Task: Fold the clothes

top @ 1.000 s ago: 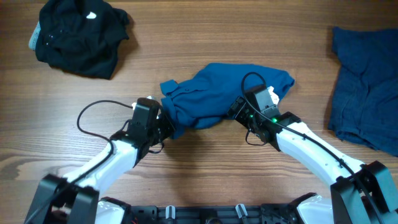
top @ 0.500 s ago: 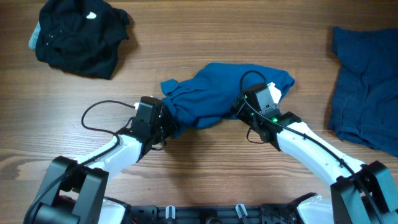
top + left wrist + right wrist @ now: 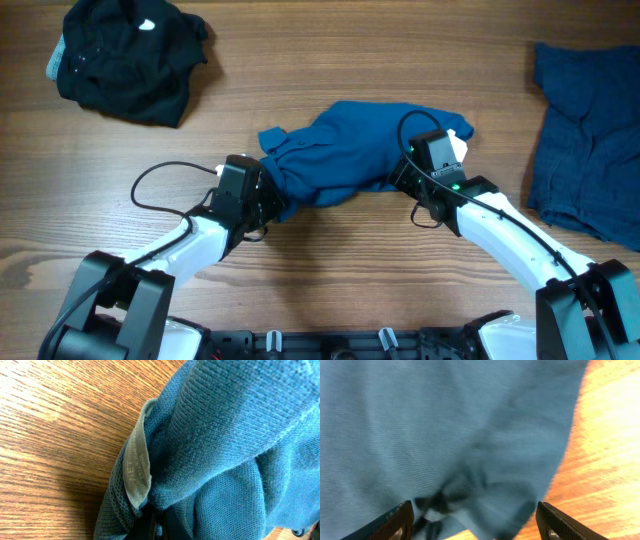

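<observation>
The medium-blue polo shirt lies bunched in the middle of the table, one of the clothes. My left gripper is at its lower left end, shut on a fold of the knit. In the left wrist view the shirt fills the middle and right of the frame, a pale neck label hangs beside the pinched fold, and the left gripper shows as dark tips pressed together. My right gripper is at the shirt's lower right edge. In the blurred right wrist view, my right gripper stands open with the shirt's hem between its fingers.
A black garment is heaped at the far left corner. A darker dull-blue garment lies spread at the right edge. Bare wooden table runs between the two arms and along the front.
My right gripper has slid to the right along the shirt's lower edge, and its jaws have narrowed a little. The left arm shifted slightly early on and now holds still on its fold.
</observation>
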Robot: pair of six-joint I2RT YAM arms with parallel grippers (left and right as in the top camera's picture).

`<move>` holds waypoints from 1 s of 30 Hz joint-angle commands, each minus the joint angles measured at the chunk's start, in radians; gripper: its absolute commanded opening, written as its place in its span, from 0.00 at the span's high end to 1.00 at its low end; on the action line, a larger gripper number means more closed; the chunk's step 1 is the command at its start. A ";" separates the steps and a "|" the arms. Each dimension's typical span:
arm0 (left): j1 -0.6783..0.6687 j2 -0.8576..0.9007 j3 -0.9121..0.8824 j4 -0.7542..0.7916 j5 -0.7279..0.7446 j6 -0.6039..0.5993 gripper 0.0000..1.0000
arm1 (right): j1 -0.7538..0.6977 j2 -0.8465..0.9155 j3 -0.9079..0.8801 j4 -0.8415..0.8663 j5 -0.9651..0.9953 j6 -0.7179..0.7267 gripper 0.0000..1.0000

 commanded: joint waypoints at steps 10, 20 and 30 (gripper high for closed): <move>-0.005 0.026 0.003 -0.005 -0.014 -0.006 0.96 | 0.000 0.074 0.000 0.054 -0.086 0.053 0.34; -0.005 0.026 0.002 -0.011 -0.015 -0.006 0.96 | 0.000 0.150 0.000 0.128 -0.086 0.053 0.44; -0.005 0.026 0.002 -0.011 -0.015 -0.005 0.96 | 0.000 0.150 0.000 0.151 -0.085 0.054 0.78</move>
